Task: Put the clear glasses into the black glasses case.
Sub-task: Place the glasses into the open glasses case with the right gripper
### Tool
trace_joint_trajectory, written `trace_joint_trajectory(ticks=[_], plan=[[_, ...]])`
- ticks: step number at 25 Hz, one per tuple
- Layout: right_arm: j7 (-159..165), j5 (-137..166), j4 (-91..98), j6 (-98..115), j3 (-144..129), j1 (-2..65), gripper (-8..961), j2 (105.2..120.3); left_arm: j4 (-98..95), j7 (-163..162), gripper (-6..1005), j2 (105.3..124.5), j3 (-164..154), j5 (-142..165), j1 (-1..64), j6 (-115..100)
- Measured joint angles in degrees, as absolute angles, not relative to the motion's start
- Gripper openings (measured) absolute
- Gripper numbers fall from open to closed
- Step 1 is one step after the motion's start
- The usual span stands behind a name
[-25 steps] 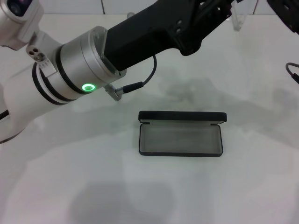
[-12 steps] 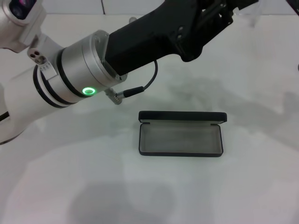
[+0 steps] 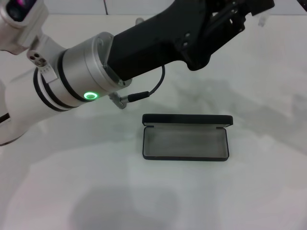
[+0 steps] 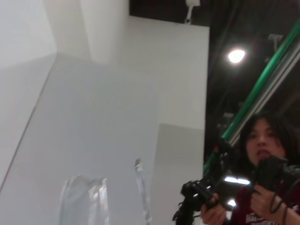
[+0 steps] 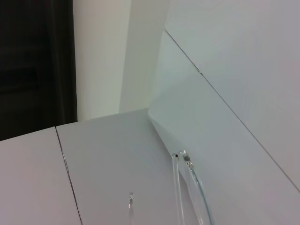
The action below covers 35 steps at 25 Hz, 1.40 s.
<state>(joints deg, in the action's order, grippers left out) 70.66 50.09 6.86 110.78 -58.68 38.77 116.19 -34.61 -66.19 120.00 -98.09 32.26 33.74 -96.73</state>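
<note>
Step in hand, by judgement: carrying clear glasses (image 4: 86,201) toward black glasses case (image 3: 185,136).

Case lying open, lid up, grey lining bare, at table centre.

Left gripper (image 3: 247,7) reaching far right, above table; fingers cut off — cannot tell spread or grasp.

Glasses showing close in both wrist views.

Next: lowering glasses over case, aligning lengthwise.

Right gripper out of head view.

Black glasses case (image 3: 186,138), grey lining; colourless clear glasses (image 4: 89,199).
</note>
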Motion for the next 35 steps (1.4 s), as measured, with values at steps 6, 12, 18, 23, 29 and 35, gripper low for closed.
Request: trace_joint_trajectory(ticks=[6,12,18,23,29,35], plan=[[70.7,50.4,6.8,109.9,-59.3,39.4,50,116.19,-36.1,-66.2,94,120.29,-98.0,31.1,34.6,-96.7],[70.7,50.6,6.6,109.0,-60.7,39.6,49,116.19,-36.1,-66.2,94,120.22,-98.1,30.9,36.3,-91.3],[70.7,50.6,6.6,109.0,-60.9,39.4,49,116.19,-36.8,-66.9,95,120.12,-98.8,31.1,36.6,-86.7],[70.7,50.6,6.7,109.0,-60.9,39.1,49,116.19,-36.8,-67.3,94,120.03,-98.6,31.1,36.3,-85.5],[70.7,50.6,6.7,108.9,-60.9,39.2,50,116.19,-36.5,-67.7,93,120.01,-98.2,30.8,36.2,-84.4],[70.7,50.6,6.8,108.9,-60.9,39.4,50,116.19,-36.5,-68.5,92,119.97,-98.2,30.8,36.2,-82.8]])
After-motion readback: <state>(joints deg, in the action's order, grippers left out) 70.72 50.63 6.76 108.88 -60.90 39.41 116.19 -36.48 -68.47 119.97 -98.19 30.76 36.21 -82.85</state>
